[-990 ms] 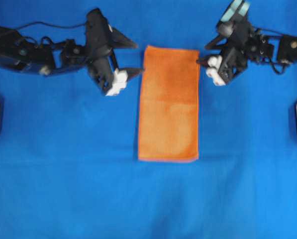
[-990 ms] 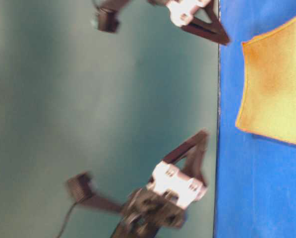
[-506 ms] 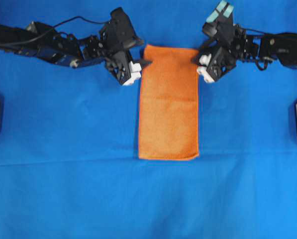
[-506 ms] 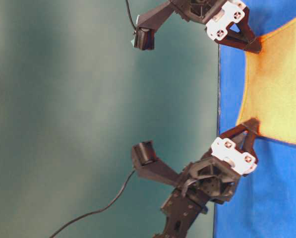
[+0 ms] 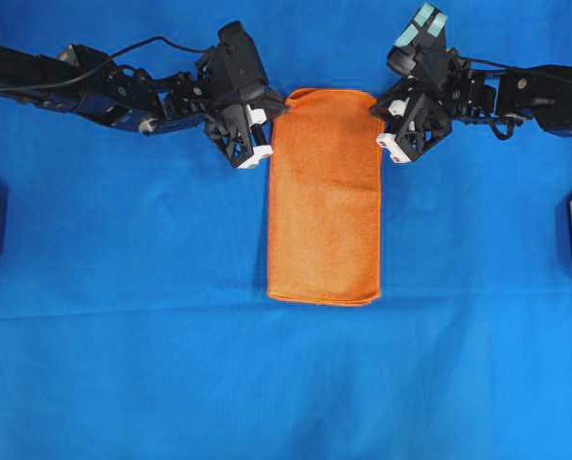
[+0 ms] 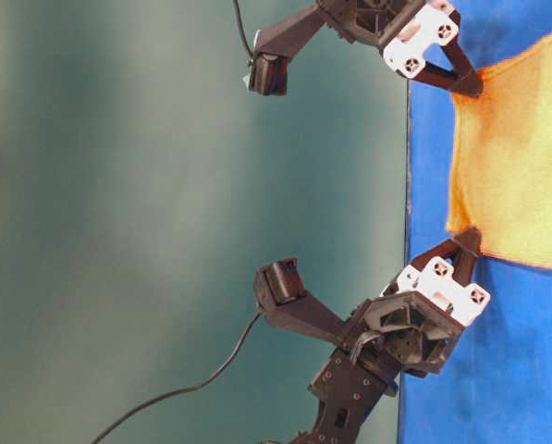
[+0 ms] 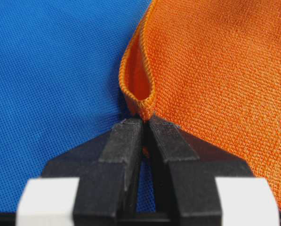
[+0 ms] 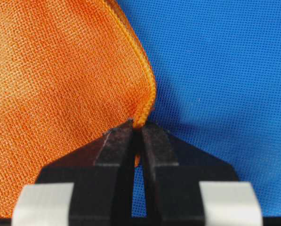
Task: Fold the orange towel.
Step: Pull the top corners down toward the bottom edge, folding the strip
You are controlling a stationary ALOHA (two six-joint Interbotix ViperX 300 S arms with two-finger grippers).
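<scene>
Blue cloth (image 5: pixel 123 364), towel (image 5: pixel 324 201) corners in pincers

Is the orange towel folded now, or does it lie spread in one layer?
Folded. The towel lies as a long rectangle on the blue cloth, and the left wrist view shows two hemmed layers at its pinched corner.

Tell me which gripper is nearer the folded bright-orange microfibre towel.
Neither: both touch it. The left gripper is shut on the towel's top-left corner in the overhead view; the right gripper is shut on its top-right corner.
</scene>
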